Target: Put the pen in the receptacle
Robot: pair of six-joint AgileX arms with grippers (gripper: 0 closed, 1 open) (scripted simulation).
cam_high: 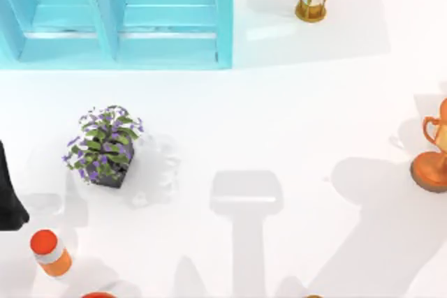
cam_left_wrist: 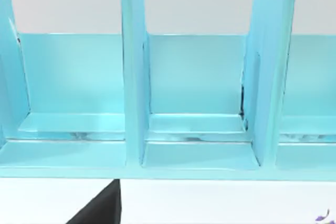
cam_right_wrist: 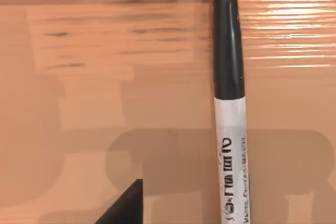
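A light blue rack (cam_left_wrist: 173, 103) stands across the left wrist view, open at the front and split into upright compartments. Two tall dividers rise from its floor: one divider (cam_left_wrist: 134, 72) left of centre and a second divider (cam_left_wrist: 270, 66) further right, both standing upright and reaching above the back wall. Between them sits a middle compartment (cam_left_wrist: 197, 129) with a pale floor and a low step at the back. A wider compartment (cam_left_wrist: 73, 124) lies on the other side of the first divider. The rack rests on a white table (cam_left_wrist: 220, 200). A dark wedge (cam_left_wrist: 102, 211) pokes up at the lower edge, and a speck of purple (cam_left_wrist: 323, 216) shows at the corner.
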